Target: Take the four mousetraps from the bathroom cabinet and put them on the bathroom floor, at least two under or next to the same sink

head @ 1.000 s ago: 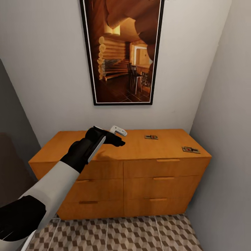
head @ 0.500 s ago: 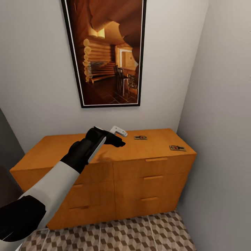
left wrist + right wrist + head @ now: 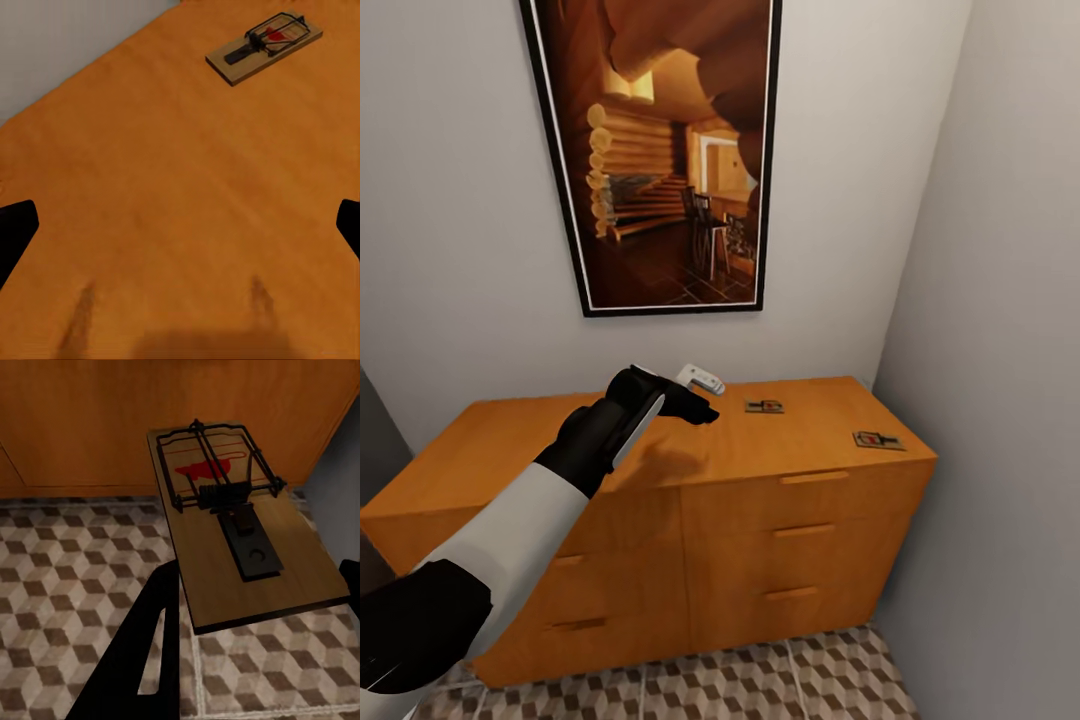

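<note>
Orange-tan wood cabinet [image 3: 660, 480] is sitting against the wall under a framed cabin picture [image 3: 660, 150]. Left hand [image 3: 695, 395] is hovering over the cabinet top, fingers spread wide with nothing between them; in the left wrist view its fingertips [image 3: 15, 232] are showing at both edges. Two mousetraps are lying flat on the top, well apart from it: one mid-top [image 3: 764, 406], one near the right front corner [image 3: 879, 439]. Right hand [image 3: 255, 607] is gripping a third mousetrap [image 3: 240, 540] above the cube-pattern floor [image 3: 67, 562], in front of the drawers.
</note>
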{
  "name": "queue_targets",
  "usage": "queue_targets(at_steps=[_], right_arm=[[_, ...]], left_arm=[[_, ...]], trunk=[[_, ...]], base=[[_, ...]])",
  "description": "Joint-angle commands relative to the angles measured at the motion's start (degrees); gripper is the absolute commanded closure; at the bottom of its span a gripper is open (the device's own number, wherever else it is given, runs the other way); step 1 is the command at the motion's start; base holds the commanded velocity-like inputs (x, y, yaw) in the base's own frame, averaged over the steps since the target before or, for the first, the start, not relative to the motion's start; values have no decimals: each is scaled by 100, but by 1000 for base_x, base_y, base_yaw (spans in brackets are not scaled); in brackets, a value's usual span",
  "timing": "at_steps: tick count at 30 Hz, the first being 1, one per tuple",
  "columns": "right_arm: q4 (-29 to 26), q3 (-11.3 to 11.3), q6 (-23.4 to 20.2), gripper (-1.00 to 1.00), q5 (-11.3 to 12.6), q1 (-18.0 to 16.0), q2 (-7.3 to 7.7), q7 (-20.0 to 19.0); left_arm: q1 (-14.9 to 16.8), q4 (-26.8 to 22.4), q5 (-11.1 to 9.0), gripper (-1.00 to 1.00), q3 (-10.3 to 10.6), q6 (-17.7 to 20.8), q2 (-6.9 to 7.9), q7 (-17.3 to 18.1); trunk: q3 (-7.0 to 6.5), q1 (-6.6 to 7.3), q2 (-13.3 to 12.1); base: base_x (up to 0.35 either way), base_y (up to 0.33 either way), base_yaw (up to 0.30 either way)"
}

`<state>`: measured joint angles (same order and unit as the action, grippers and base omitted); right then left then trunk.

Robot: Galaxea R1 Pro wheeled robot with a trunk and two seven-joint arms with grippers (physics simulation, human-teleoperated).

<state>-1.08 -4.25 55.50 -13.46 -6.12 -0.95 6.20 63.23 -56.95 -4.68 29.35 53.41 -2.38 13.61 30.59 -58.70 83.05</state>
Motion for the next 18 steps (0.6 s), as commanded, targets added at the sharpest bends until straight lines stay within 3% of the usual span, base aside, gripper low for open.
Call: queue_targets(at_steps=[1,13,18], right_arm=[[3,-41,13,100,-52,-3,-2,21],[3,-41,13,100,-52,-3,-2,21],[3,-41,13,100,-53,-3,-2,21]], left_arm=[[7,2,-46,-100,6,29,1,-22],[8,59,-42,-100,95,21,-7,-17],[9,63,-44,-100,208,21,-7,-17]], trunk=[[6,-3,3],[6,-3,3],[6,-3,3]], base=[[291,0,0],[237,0,0],[83,0,0]])
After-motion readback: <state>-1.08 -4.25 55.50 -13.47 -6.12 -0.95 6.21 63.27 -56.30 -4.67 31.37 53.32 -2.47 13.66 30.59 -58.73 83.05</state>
